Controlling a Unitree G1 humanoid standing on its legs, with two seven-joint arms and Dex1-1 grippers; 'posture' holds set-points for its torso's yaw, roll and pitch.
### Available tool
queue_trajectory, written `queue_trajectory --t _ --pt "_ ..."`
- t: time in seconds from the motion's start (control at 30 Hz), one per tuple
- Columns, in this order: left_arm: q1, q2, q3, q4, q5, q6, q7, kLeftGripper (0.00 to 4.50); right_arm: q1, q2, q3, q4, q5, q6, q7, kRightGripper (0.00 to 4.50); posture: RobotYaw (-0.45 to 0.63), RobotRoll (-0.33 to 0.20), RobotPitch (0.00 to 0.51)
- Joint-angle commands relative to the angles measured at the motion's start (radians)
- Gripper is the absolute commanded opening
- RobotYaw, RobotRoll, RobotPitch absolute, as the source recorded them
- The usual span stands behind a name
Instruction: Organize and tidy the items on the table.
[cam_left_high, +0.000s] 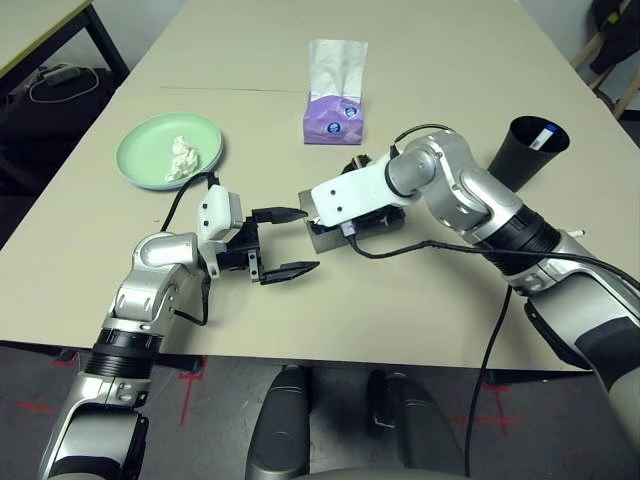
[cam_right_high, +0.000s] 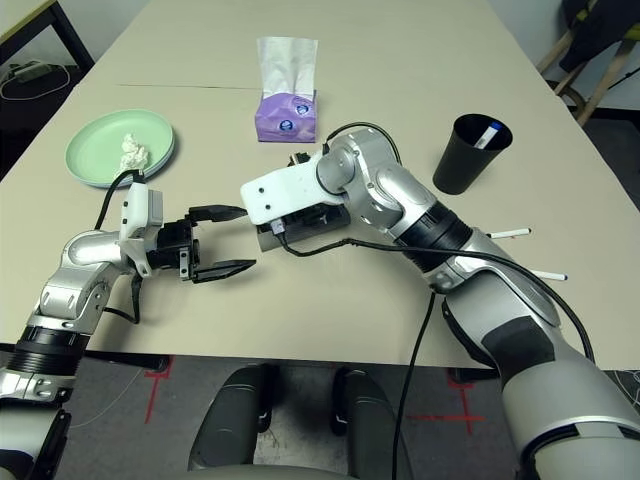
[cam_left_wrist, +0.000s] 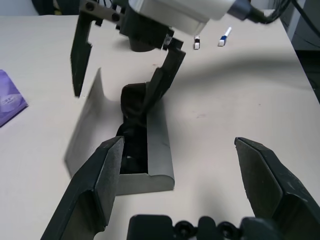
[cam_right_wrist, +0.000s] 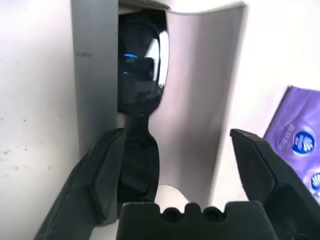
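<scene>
Sunglasses lie in the open case; closing the lid seems the step in hand.

On the table (cam_left_high: 420, 290), the grey case (cam_left_wrist: 150, 150) lies central, at 6 o'clock of the purple tissue pack (cam_left_high: 335, 118); black sunglasses (cam_right_wrist: 142, 75) lie inside. Right gripper (cam_left_wrist: 125, 65) wide above them, left gripper (cam_left_high: 283, 242) wide at the case's 9 o'clock, both empty; next, fold the lid.

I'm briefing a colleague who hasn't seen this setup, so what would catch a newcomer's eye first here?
Mid-table, the right tool hangs open over the open grey glasses case, with the black sunglasses lying inside. The left tool waits open just beside the case. Further off, a pale green plate holds a white tissue wad, and a black cup stands at the right.
</scene>
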Motion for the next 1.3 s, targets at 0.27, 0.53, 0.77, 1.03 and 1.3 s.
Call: queue_trajectory --t 0.27,0.53,0.77,1.03,1.3 --pt "0.025 0.016 0.025 -0.009 0.015 0.010 0.047 4.50 0.174 -0.020 -0.336 -0.253 0.301 0.377 0.035 4.46 0.14 0.000 0.139" --pt "0.022 0.026 0.051 0.024 0.013 0.017 0.067 4.50 0.375 0.069 -0.556 -0.341 0.529 0.470 -0.152 4.46 0.11 0.000 0.143" --pt "-0.027 0.016 0.049 0.049 0.021 0.027 0.086 4.50 0.575 0.138 -0.705 -0.252 0.698 0.187 -0.272 4.46 0.12 0.000 0.141" --pt "-0.020 0.026 0.061 0.033 0.013 0.039 0.101 4.50 0.680 0.042 -0.714 -0.038 0.739 -0.193 -0.235 4.46 0.14 0.000 0.138" --pt "-0.032 0.009 0.071 0.063 0.018 0.023 0.121 4.50 0.697 -0.043 -0.701 0.134 0.789 -0.387 -0.121 4.46 0.15 0.000 0.143"
